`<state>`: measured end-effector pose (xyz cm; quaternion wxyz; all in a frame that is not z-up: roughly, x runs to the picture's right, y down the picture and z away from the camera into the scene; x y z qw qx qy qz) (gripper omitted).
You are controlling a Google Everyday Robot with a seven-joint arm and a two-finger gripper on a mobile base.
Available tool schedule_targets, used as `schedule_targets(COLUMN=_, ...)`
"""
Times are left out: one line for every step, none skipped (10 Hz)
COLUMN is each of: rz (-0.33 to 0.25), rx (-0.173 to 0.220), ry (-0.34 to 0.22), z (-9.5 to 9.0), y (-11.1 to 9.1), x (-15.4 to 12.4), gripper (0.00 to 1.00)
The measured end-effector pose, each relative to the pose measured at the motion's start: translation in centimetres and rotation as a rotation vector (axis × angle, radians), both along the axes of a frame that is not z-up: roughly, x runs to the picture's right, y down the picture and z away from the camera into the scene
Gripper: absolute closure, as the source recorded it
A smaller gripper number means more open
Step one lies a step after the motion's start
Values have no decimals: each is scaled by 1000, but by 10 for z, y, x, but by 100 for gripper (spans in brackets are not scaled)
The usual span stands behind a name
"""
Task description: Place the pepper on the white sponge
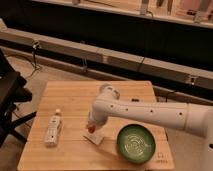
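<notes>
The pepper (pixel 91 129) is a tiny red-orange spot right at the tip of my gripper (pixel 92 125). It sits just above the far-left edge of the white sponge (pixel 95 137), a small flat white pad on the wooden table (pixel 70 100). My white arm reaches in from the right and bends down over the sponge. I cannot tell whether the pepper touches the sponge.
A green bowl (pixel 136 143) stands just right of the sponge near the table's front edge. A white bottle with a label (pixel 53 130) lies at the front left. A dark chair or frame (pixel 9 95) stands left of the table.
</notes>
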<state>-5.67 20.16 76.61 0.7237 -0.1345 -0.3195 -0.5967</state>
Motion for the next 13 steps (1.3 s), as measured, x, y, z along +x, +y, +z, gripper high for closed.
schedule_targets(rz=2, rx=-1, ry=-2, z=0, y=1, x=0, gripper=99)
schedule_targets(rz=2, rx=-1, ry=-5, z=-1, y=1, x=0, gripper=99)
schedule_targets(rz=2, rx=-2, ry=-7, z=-1, y=3, x=1, gripper=99)
schedule_targets(rz=5, rx=-2, ry=-9, z=-1, y=3, x=1, gripper=94)
schedule_targets(rz=7, rx=-2, ry=-10, z=-1, y=2, x=2, gripper=86)
schedule_targets(rz=8, rx=-3, ry=-13, z=-1, y=2, x=3, gripper=79)
schedule_targets(rz=9, rx=-3, ry=-15, z=-1, y=2, x=3, gripper=78)
schedule_targets(rz=9, rx=-4, ry=-18, z=-1, y=3, x=3, gripper=78)
schedule_targets(rz=10, rx=-4, ry=-20, z=-1, y=3, x=4, gripper=78)
schedule_targets(rz=10, rx=-5, ry=-22, z=-2, y=4, x=4, gripper=78)
schedule_targets(rz=11, rx=-5, ry=-23, z=-2, y=4, x=5, gripper=75)
schedule_targets(rz=13, rx=-5, ry=-25, z=-2, y=3, x=5, gripper=68)
schedule_targets(rz=13, rx=-6, ry=-26, z=-1, y=4, x=5, gripper=60)
